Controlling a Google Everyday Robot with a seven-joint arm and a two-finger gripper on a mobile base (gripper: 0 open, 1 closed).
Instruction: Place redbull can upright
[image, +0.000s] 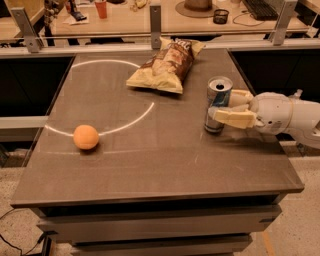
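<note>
Three things sit on the table (165, 170): a can, a chip bag and a ball. The can (218, 97) stands upright at about 3 o'clock from the table's middle, near the right edge. Its base is on the table and its silver top faces up.

The hand (223, 106) is around the can at mid-height. It reaches in from 3 o'clock on a white arm (287, 114) that hangs over the table's right edge. Whether the hand is clamped on the can or only loose around it, I cannot tell.

The chip bag (165, 67) lies flat at about 12 o'clock from the middle, a little toward 1. It is at 11 o'clock from the can and well apart from it. The ball (86, 137), orange, rests at about 8 o'clock from the middle, well apart from both.

A thin white ring (105, 61) is drawn on the left half of the table. The ball sits on or just beside its near arc, and the bag lies at its 2 o'clock edge.

Beyond the table at 12 o'clock runs a desk (125, 22) with a red cup (101, 8) on it.
</note>
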